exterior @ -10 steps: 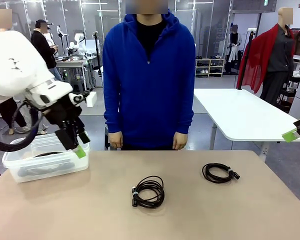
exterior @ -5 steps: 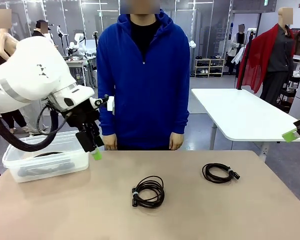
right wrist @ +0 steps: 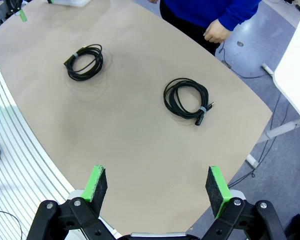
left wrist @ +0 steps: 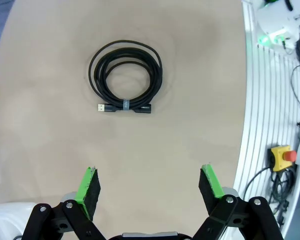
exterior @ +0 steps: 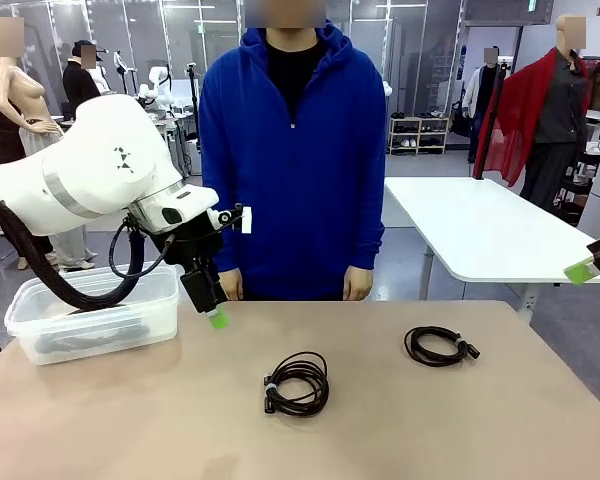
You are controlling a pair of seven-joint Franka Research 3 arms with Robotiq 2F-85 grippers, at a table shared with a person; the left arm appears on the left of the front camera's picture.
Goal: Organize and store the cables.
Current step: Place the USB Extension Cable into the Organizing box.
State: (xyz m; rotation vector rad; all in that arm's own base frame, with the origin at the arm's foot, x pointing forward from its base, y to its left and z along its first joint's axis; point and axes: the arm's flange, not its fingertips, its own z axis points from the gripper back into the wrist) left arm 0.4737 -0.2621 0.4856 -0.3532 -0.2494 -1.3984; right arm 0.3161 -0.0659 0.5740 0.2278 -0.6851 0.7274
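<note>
Left fingers spread and empty, clear bin holding dark coiled cable

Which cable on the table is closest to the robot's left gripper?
The middle cable; the other cable lies farther right, away from the left gripper.
</note>
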